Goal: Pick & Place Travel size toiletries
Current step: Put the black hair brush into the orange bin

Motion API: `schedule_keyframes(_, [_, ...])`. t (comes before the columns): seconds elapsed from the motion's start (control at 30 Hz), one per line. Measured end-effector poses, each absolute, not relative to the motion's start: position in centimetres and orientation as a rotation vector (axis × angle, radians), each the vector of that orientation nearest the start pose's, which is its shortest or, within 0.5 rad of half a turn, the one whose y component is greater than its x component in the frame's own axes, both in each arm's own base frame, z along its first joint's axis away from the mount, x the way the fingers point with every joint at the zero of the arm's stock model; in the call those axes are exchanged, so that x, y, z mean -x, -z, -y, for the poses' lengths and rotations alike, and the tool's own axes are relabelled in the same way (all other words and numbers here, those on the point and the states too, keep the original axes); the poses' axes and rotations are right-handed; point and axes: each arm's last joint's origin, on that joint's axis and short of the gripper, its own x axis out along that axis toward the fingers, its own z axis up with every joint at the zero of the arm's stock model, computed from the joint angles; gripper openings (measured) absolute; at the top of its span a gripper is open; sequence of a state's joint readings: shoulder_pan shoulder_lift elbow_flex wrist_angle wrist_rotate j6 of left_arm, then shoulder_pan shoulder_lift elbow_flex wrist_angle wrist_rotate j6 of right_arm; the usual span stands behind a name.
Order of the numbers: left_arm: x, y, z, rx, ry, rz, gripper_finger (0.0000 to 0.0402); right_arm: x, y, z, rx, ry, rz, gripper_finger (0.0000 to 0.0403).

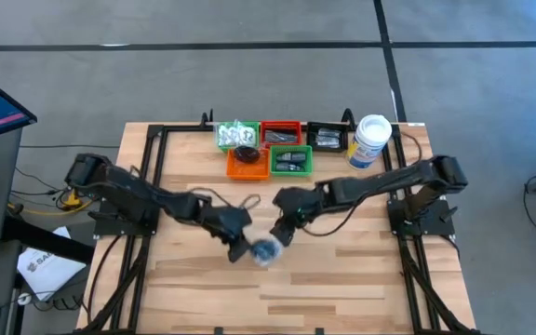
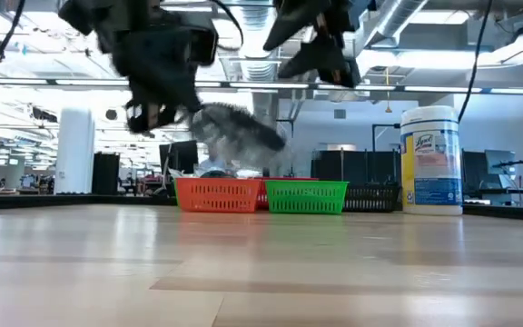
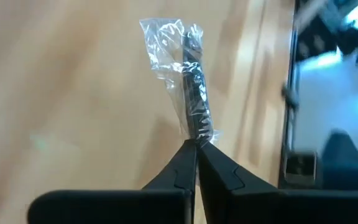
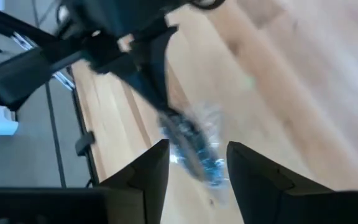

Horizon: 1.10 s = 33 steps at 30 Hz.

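Pinching a clear plastic packet [image 3: 188, 93] with a dark piece inside, left gripper [image 3: 196, 144] is clamped tight above the table [image 1: 342, 279]; right gripper [image 4: 197, 155] sits parted above it, seemingly not gripping.

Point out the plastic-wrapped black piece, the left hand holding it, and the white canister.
Plastic-wrapped black piece [image 3: 193, 93]: left wrist view, on its dark middle.
Left hand [image 3: 196, 148]: left wrist view, where the shut fingertips meet on the wrap.
White canister [image 2: 430, 163]: low view, on its label.

You see a black piece in clear plastic wrap [image 3: 190, 93], orange [image 1: 247, 164], green [image 1: 290, 161] and red [image 1: 280, 133] trays, white canister [image 1: 370, 140] with yellow-blue label
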State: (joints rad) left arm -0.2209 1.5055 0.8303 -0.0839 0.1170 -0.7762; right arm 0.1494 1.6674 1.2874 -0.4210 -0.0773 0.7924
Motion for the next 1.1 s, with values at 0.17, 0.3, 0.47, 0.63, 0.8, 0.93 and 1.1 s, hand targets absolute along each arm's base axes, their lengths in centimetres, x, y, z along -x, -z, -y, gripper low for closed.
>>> schedule_keyframes(0.17, [-28.5,-22.3,3.2,0.645,-0.087,-0.715,0.0,-34.6,-29.2,-3.4,-0.671,0.096,-0.737,0.0158])
schedule_keyframes(0.3, [-28.2,-23.2,-0.1,0.621,-0.137,-0.657,0.0,-33.6,-31.1,-1.7,-0.639,0.095,-0.658,0.0156])
schedule_keyframes(0.47, [-28.0,-23.0,-3.8,0.604,-0.163,-0.65,0.0,-32.3,-33.0,0.5,-0.598,0.107,-0.585,0.0149])
schedule_keyframes(0.63, [-27.1,-23.1,-8.0,0.582,-0.248,-0.609,0.0,-31.0,-34.6,2.9,-0.55,0.086,-0.527,0.0145])
schedule_keyframes(0.8, [-25.5,-23.1,-12.4,0.581,-0.362,-0.566,0.0,-30.0,-35.3,5.3,-0.521,0.108,-0.485,0.0146])
schedule_keyframes(0.93, [-24.1,-22.9,-15.3,0.59,-0.412,-0.542,0.0,-29.8,-35.4,6.8,-0.523,0.094,-0.474,0.0144])
schedule_keyframes(1.1, [-23.8,-21.4,-17.1,0.621,-0.331,-0.572,0.0,-29.9,-35.2,7.8,-0.515,0.078,-0.464,0.0144])
